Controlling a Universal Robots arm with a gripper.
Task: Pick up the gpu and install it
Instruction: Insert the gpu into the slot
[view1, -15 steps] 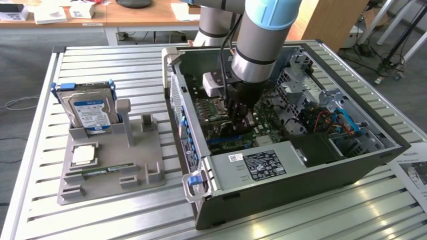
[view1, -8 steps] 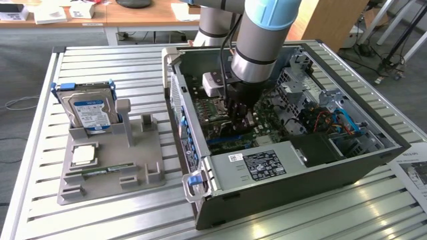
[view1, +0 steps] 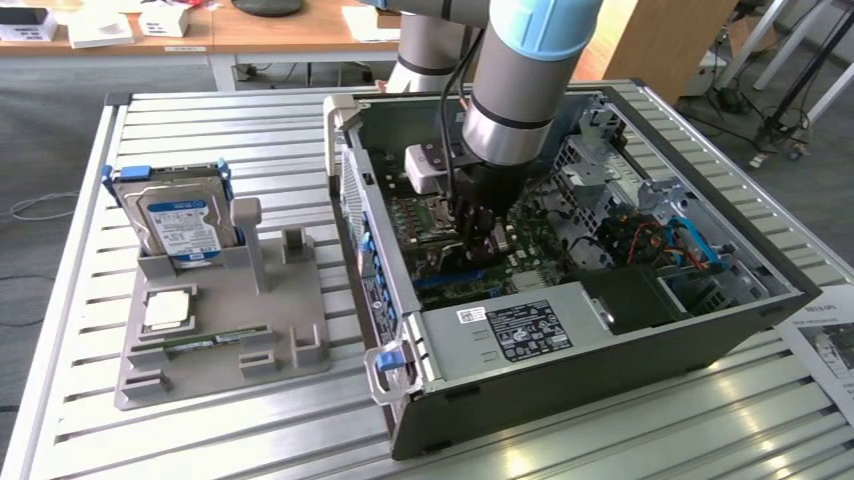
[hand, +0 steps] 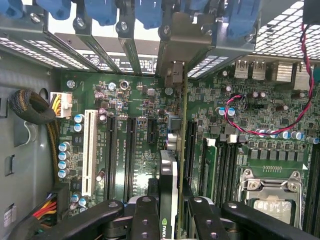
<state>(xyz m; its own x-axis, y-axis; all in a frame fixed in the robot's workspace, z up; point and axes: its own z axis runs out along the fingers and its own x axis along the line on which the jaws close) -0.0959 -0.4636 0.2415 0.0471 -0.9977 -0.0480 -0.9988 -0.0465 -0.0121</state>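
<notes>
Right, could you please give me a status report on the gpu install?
End effector shut on gpu, inside computer case; gpu edge-on at motherboard slots; red-and-black wire apart from it.

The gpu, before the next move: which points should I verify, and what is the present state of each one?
1. Grip: the gripper is shut on the gpu, with a finger on each side: ok.
2. Alignment: the gpu stands on edge, parallel to the black slots of the motherboard: ok.
3. Seating: the card hides its own lower edge: cannot tell.
4. Bracket: the metal end reaches the rear frame; whether it sits fully home: cannot tell.
5. Red-black cable: lies apart from the gpu: ok.
</notes>
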